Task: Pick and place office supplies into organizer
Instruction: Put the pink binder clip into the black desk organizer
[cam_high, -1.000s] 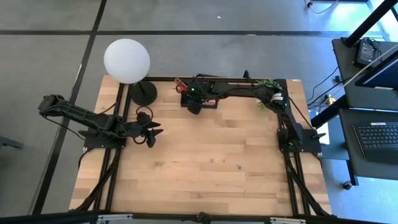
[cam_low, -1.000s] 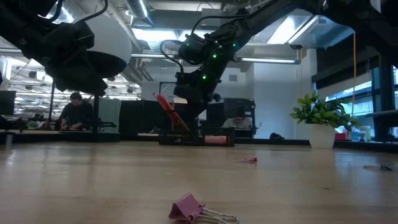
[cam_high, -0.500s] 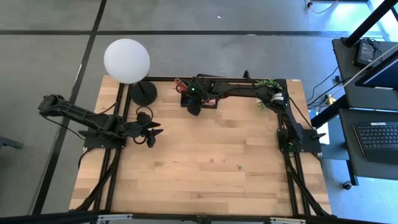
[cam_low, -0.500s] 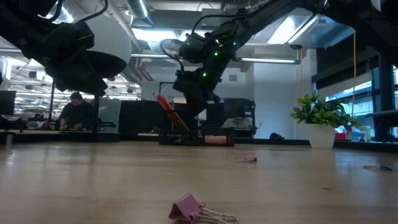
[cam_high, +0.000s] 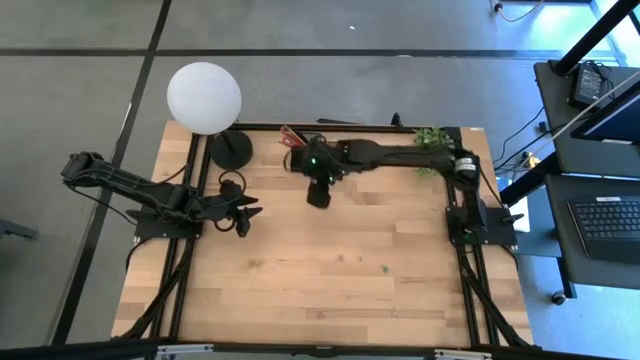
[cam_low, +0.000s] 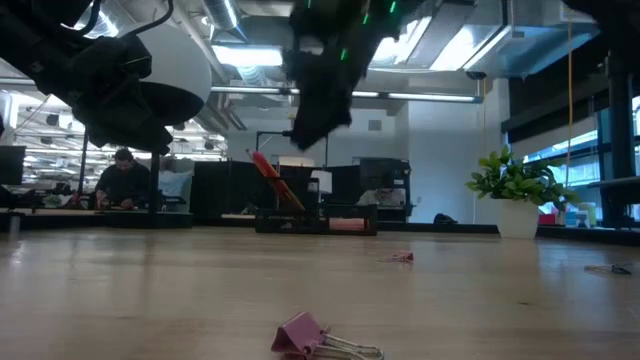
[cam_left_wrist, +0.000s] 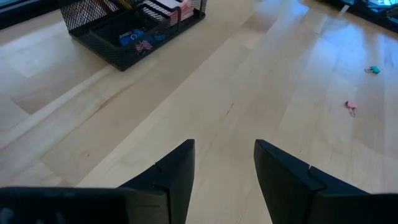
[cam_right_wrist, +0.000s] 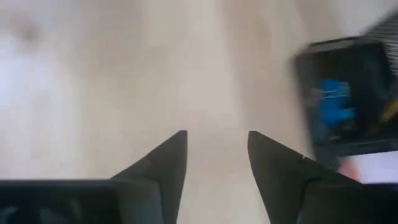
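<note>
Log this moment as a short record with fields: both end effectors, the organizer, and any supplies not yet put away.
left end effector: open, empty, parked over bare table near the left edge
right end effector: open, empty, over the table just in front of the organizer
organizer: at the far edge, holding red-handled scissors, blue clips, pink sticky-note pad
still out: pink binder clip near the front of the table; small pink clip; small blue clip
</note>
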